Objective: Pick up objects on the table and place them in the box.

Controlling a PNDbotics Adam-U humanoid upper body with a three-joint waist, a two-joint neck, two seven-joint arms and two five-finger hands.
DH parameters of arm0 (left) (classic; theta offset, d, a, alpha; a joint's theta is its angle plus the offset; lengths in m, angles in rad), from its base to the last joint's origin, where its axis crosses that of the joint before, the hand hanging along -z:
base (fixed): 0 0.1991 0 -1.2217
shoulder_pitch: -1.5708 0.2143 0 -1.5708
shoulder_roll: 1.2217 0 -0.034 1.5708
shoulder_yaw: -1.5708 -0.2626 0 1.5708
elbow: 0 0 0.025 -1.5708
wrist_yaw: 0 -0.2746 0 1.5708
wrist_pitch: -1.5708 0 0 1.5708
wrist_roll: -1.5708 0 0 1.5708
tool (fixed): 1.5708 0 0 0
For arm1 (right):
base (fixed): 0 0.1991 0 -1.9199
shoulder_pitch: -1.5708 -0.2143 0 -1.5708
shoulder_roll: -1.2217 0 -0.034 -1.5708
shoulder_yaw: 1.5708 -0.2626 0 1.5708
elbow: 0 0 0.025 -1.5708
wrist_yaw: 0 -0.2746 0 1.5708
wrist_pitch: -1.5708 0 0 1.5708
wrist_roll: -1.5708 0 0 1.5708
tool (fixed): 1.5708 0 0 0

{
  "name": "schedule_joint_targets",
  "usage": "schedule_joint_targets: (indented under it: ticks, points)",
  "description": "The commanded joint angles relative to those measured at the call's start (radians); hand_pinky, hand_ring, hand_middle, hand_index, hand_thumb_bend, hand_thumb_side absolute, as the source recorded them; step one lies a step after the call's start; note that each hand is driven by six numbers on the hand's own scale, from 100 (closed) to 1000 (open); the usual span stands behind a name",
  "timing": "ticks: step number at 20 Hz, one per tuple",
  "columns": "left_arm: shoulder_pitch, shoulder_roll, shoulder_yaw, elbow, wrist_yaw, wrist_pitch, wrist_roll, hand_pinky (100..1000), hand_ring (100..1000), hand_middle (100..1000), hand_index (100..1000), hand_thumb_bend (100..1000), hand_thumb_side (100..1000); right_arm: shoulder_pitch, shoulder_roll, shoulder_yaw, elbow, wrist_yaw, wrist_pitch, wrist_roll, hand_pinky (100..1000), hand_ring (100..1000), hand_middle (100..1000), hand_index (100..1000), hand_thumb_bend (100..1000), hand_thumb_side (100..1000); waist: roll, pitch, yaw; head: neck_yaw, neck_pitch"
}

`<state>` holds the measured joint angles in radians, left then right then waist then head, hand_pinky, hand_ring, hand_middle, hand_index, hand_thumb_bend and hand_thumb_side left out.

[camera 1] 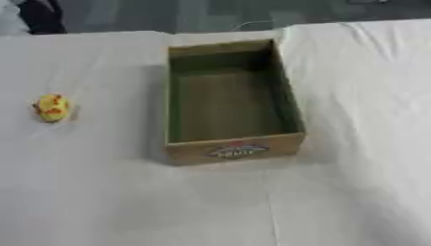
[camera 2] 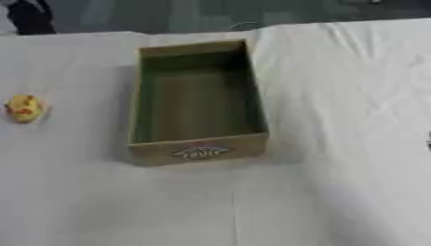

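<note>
The small yellow and red thing (camera 1: pixel 52 107) is too blurred to identify; the box (camera 1: pixel 232 152) label reads "FRUIT".

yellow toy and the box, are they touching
Apart. The left eye view shows the yellow toy lying left of the box, with a wide strip of bare white cloth between them.
</note>
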<state>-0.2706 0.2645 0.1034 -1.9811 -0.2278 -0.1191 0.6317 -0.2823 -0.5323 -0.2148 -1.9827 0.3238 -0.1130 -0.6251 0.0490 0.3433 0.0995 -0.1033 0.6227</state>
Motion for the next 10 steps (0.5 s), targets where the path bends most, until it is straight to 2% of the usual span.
schedule_joint_targets:
  ticks: [1,6,10]
  points:
    - [-0.031,0.105,0.015,-0.019,-0.110,0.046,-0.007,581,658,694,855,187,993,-0.006,-0.031,-0.009,-0.017,-0.001,0.002,0.000,737,758,744,849,100,808,0.003,-0.025,0.001,0.002,0.006]
    - [-0.105,0.279,-0.007,-0.019,-0.320,0.179,-0.085,593,679,707,847,192,993,0.000,-0.035,-0.006,-0.017,-0.001,0.003,0.003,737,758,744,849,100,808,0.011,-0.033,0.000,0.006,0.011]
    - [-0.170,0.415,-0.039,-0.019,-0.418,0.258,-0.183,600,670,677,855,214,1000,0.004,-0.039,-0.004,-0.017,-0.002,0.003,0.006,737,757,743,849,100,808,0.016,-0.040,-0.002,0.008,0.016]
